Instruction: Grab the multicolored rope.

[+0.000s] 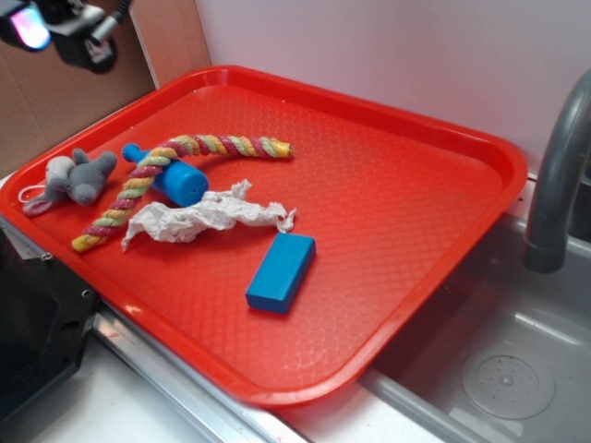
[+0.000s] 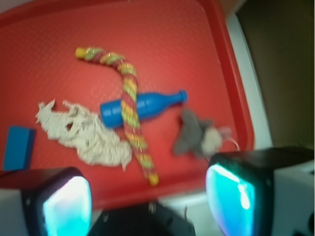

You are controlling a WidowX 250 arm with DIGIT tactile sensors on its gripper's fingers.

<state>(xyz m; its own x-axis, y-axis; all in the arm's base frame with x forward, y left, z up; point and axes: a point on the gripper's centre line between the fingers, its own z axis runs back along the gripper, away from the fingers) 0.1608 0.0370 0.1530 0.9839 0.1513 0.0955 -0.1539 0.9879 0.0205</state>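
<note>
Multicolored rope beyond spread claw

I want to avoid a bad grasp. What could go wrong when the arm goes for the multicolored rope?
1. The multicolored rope lies across the blue bottle, so a grasp there may catch or roll the bottle.
2. The crumpled white paper sits against the rope's lower part and could be pinched too.
3. The end effector is open and well above the red tray; the bent rope gives a narrow target.

Multicolored rope lies bent across a blue bottle on the red tray. Crumpled white paper touches its left side. Pincer fingers apart, above the tray edge.
</note>
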